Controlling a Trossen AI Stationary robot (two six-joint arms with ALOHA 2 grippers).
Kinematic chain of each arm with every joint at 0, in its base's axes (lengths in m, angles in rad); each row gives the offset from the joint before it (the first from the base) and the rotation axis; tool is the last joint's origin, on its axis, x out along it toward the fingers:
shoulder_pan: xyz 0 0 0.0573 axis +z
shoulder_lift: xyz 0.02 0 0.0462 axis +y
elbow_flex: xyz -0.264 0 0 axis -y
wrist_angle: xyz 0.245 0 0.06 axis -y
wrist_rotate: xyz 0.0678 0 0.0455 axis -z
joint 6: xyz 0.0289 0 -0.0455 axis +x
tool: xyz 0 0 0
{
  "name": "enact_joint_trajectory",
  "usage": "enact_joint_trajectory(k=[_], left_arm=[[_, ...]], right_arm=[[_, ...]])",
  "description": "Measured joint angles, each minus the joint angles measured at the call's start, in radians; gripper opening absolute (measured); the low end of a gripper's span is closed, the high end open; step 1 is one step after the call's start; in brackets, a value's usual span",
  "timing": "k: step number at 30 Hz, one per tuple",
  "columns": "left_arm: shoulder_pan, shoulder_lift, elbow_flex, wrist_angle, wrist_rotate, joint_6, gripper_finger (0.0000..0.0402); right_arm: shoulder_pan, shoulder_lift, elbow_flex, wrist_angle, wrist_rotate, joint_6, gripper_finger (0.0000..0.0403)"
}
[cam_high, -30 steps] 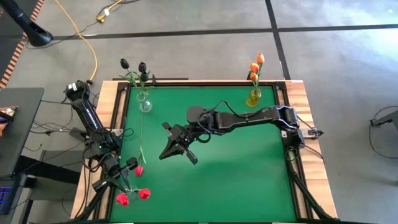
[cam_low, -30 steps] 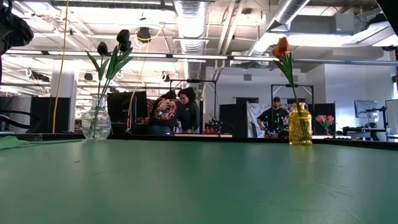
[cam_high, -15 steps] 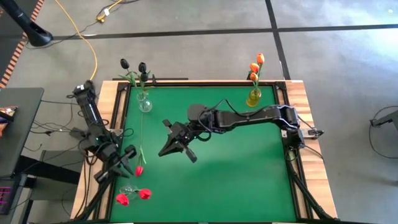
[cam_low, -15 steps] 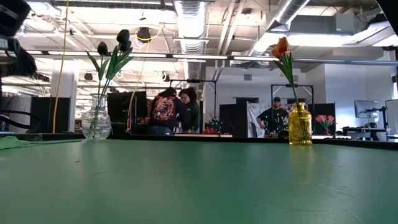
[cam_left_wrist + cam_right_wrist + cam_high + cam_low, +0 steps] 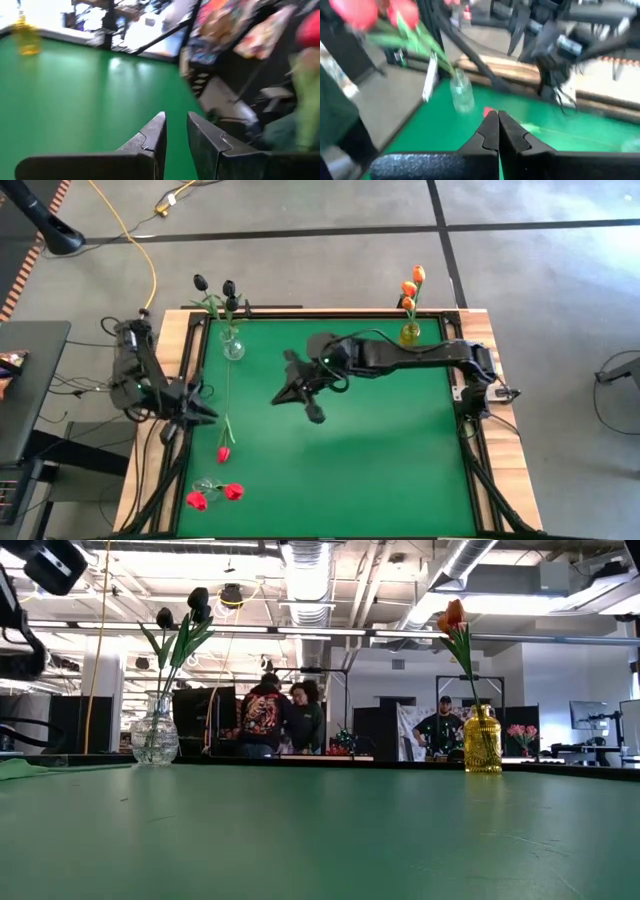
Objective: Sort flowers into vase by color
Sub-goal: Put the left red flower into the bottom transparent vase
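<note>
Red tulip (image 5: 223,453) lay loose on desk (image 5: 380,450), last unsorted. Near corner: clear vase (image 5: 207,485) held two red tulips (image 5: 213,496). Left jaws (image 5: 205,415) nearly together, empty; right jaws (image 5: 281,397) closed, empty, mid-desk. Far: glass vase (image 5: 232,347) held black tulips (image 5: 215,284); yellow vase (image 5: 408,335) held orange tulips (image 5: 411,287).

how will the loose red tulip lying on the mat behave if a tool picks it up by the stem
The red tulip has a long thin stem, so it will probably flex and droop at the head end. It looks light, so lifting should be easy. The narrow stem may slip or twist between the fingers, and the tulip lies flat, leaving little to grip.
</note>
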Motion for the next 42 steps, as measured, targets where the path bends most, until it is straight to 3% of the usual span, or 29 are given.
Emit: enact_joint_trajectory(k=[4, 8, 14, 18, 27, 35, 42], left_arm=[[0.077, 0.058, 0.089, -0.184, 0.018, -0.095, 0.0064], [0.171, 0.125, 0.137, -0.289, 0.113, -0.149, 0.0064], [0.346, 0.242, 0.144, -0.293, 0.299, -0.156, 0.0064], [0.483, 0.318, 0.144, -0.291, 0.418, -0.121, 0.0064], [0.820, 0.422, 0.185, -0.289, 0.574, -0.182, 0.0064], [1.061, 0.522, 0.202, -0.407, 0.711, -0.412, 0.0064], [1.118, 0.653, 0.196, -0.515, 0.750, -0.581, 0.0064]], right_arm=[[-0.018, -0.047, 0.000, -0.186, 0.037, -0.078, 0.0021], [-0.048, -0.078, 0.000, -0.327, 0.037, -0.090, 0.0021], [-0.092, -0.101, 0.000, -0.440, 0.033, -0.216, 0.0021], [-0.139, -0.102, 0.000, -0.454, -0.034, -0.260, 0.0021], [-0.240, -0.103, 0.000, -0.591, -0.073, -0.312, 0.0021], [-0.316, -0.103, 0.000, -0.687, -0.074, -0.445, 0.0021], [-0.364, -0.103, 0.000, -0.712, -0.120, -0.500, 0.0026]])
